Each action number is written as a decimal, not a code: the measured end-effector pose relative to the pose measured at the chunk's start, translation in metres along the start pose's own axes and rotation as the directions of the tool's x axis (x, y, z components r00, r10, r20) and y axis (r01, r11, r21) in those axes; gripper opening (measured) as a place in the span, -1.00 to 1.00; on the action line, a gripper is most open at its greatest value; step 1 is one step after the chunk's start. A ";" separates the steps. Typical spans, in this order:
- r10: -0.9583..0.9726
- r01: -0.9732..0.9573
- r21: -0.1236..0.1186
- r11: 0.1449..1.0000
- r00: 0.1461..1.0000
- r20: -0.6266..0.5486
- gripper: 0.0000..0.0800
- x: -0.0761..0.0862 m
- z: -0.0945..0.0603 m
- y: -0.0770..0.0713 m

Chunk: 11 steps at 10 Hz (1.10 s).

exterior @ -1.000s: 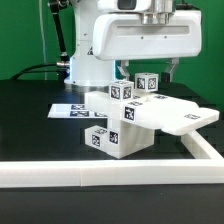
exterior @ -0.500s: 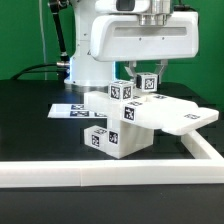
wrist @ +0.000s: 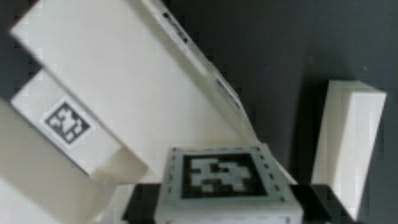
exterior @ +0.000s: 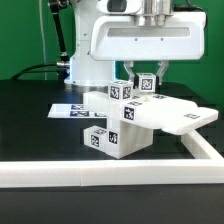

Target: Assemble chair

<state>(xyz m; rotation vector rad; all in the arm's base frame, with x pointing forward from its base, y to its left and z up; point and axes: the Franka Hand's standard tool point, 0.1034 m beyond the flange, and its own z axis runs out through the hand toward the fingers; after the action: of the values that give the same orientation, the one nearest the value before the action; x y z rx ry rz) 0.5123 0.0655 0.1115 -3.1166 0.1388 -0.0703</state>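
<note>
The hand (exterior: 146, 78) sits in the upper centre of the exterior frame, fingers pinching a small tagged cube (exterior: 147, 83) from both sides. In the wrist view the same cube (wrist: 221, 176) fills the lower centre, dark finger pads at its flanks.

The cube stands atop the partly built chair (exterior: 130, 118), centre frame, on the black tabletop (exterior: 30, 120). A flat slab (exterior: 185, 117) juts toward the right of the frame; a second tagged cube (exterior: 121, 92) sits just beside the gripped one. The marker board (exterior: 70, 111) lies behind, at left.

Risks, as judged:
- Grip looks shallow, so the cube could twist or slip on lifting.
- Any sideways drag could nudge the neighbouring cube or shift the whole stack.
- The overhanging slab may tip if pressed down.
</note>
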 end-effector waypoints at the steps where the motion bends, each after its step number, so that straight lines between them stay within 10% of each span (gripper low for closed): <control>1: 0.100 -0.100 0.001 0.995 0.995 -0.003 -0.31 0.000 0.000 0.000; 11: 0.800 -0.800 0.017 0.599 0.600 0.019 -0.31 0.001 0.001 0.000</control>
<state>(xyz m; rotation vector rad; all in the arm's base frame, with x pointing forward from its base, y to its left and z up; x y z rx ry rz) 0.5133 0.0652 0.1109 -2.6893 1.4975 -0.0350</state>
